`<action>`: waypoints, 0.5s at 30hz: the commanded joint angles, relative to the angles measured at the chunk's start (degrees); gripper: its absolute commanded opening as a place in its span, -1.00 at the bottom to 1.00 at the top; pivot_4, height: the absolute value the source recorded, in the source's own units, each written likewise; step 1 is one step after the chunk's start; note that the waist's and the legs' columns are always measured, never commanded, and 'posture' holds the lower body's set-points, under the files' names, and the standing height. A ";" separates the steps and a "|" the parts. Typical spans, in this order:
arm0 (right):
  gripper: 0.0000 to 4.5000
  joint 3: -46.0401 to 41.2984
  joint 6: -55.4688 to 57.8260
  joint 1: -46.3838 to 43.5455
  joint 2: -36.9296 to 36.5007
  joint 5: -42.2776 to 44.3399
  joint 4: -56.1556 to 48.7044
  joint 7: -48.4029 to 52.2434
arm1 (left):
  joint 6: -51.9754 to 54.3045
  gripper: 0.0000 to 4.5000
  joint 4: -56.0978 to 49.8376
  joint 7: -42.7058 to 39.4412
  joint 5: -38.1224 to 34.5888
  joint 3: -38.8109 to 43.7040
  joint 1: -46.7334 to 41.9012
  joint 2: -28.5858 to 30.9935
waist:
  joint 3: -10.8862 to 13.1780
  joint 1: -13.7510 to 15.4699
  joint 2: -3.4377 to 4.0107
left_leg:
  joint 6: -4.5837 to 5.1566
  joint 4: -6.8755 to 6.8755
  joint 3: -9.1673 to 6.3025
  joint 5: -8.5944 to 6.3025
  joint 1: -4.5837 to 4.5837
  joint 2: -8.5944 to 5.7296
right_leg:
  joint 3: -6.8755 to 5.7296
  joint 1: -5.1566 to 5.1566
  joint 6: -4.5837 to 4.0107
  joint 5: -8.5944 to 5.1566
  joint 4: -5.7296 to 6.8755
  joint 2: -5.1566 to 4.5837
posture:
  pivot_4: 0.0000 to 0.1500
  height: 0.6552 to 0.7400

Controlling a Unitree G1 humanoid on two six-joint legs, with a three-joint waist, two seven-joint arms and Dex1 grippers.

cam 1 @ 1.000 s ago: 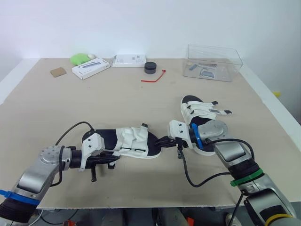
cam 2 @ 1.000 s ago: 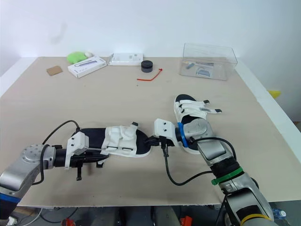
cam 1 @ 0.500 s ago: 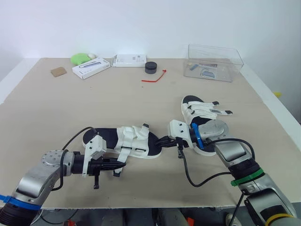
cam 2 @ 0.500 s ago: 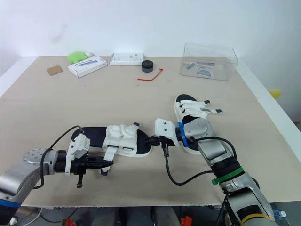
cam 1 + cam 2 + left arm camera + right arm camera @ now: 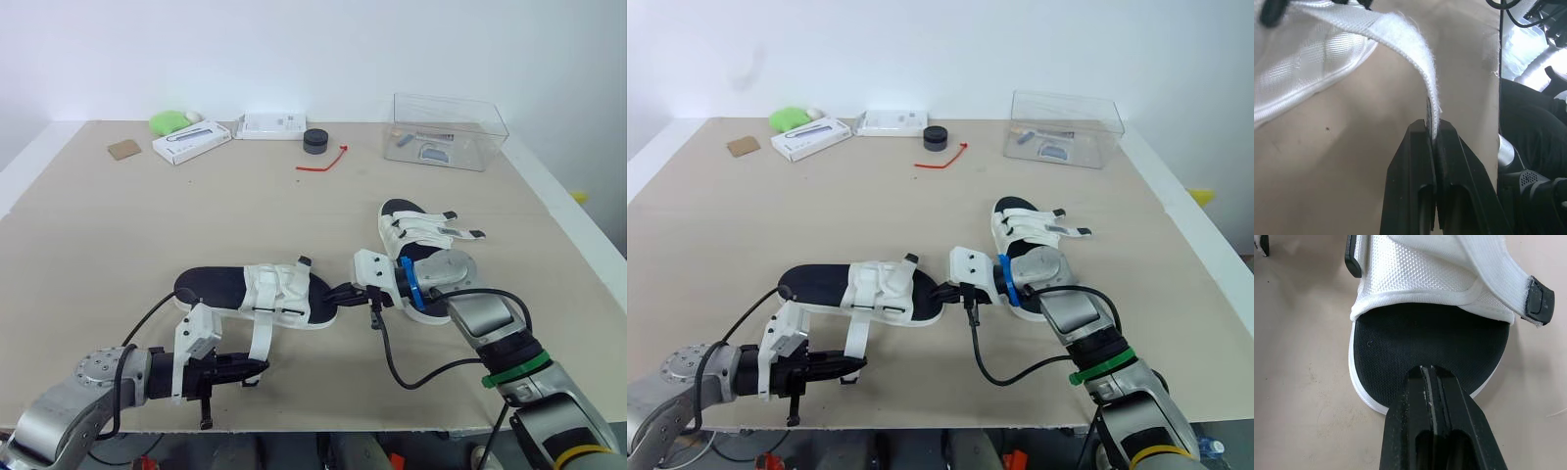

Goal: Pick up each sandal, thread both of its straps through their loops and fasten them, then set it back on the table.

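Near the front edge of the tabletop (image 5: 118, 245), a white strap (image 5: 261, 338) of the nearer sandal (image 5: 225, 289) is pinched between the closed fingers of the left hand (image 5: 257, 369) and is stretched out from the sandal toward that edge. At the sandal's toe end the right hand (image 5: 341, 293) is set with its fingers pressed together (tips against the black footbed). Beside that arm the second sandal (image 5: 421, 235) is laid flat, its strap ends sticking out sideways.
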 commanded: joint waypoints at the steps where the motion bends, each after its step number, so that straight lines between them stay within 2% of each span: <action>1: -1.00 0.09 -0.03 -0.16 -0.20 -0.94 0.76 -0.08 | -1.96 -0.99 -3.15 0.13 0.37 0.24 0.97 0.21 | 0.00 0.00 0.00 | 0.00 0.00 0.00 0.00 0.00 0.00 | 0.00 0.00 0.00 0.00 0.00 -0.01 | 1.00 1.00; 3: -1.00 0.19 -0.25 -0.09 -0.21 -1.03 0.83 -0.03 | -5.82 -0.99 -3.17 -1.23 3.62 -0.69 1.48 0.86 | 0.00 0.00 0.00 | 0.00 0.00 -0.01 0.00 0.00 0.00 | 0.00 0.00 0.00 0.00 0.00 0.00 | 1.00 1.00; 6: -1.00 0.27 -0.34 -0.07 -0.21 -1.07 0.87 0.01 | -11.91 -0.63 -2.20 -2.66 8.30 -1.40 1.89 1.72 | 0.00 0.01 0.00 | 0.00 0.00 -0.01 0.00 0.00 0.00 | 0.00 0.00 -0.04 -0.01 0.00 0.01 | 1.00 1.00; 7: -1.00 0.28 -0.35 -0.06 -0.21 -1.08 0.85 0.00 | -14.36 -0.37 -1.62 -3.31 9.81 -1.57 1.90 1.91 | 0.00 0.00 0.00 | 0.00 0.00 0.00 0.00 0.00 0.00 | 0.00 0.00 -0.04 -0.01 0.00 0.01 | 1.00 1.00; 8: -1.00 0.28 -0.36 -0.04 -0.20 -1.08 0.85 -0.01 | -17.73 -0.33 -0.92 -4.34 11.78 -1.87 1.87 2.24 | 0.00 0.01 0.00 | 0.00 0.00 0.00 0.00 0.00 0.00 | 0.00 0.00 -0.04 -0.01 0.00 0.01 | 1.00 1.00; 9: -1.00 0.28 -0.37 -0.02 -0.19 -1.08 0.84 -0.01 | -20.73 -0.04 -0.28 -5.26 13.43 -2.13 1.88 2.46 | 0.00 0.01 0.00 | 0.00 0.00 0.01 0.00 0.00 0.00 | 0.00 0.00 -0.09 -0.04 0.00 0.01 | 1.00 1.00; 10: -1.00 0.29 -0.37 -0.01 -0.19 -1.06 0.82 0.01 | -24.02 0.02 0.41 -6.12 15.12 -2.29 1.85 2.61 | 0.00 0.01 0.00 | 0.00 0.00 0.01 0.00 0.00 0.00 | 0.00 0.00 -0.11 -0.05 0.00 0.01 | 1.00 1.00; 14: -1.00 0.36 -0.43 0.22 -0.25 -1.04 0.65 0.09 | -46.57 0.82 6.93 -9.65 24.20 -1.79 0.34 3.22 | 0.00 0.04 0.01 | 0.00 -0.01 0.01 0.00 0.00 0.00 | -0.01 -0.01 -0.35 -0.09 0.00 -0.02 | 1.00 1.00; 15: -1.00 0.37 -0.48 0.24 -0.27 -1.05 0.67 0.11 | -50.75 0.82 8.86 -10.20 25.39 -1.67 -0.13 3.43 | 0.00 0.05 0.00 | 0.00 -0.01 0.02 0.00 0.01 0.01 | 0.00 0.00 -0.41 -0.06 0.00 -0.06 | 1.00 1.00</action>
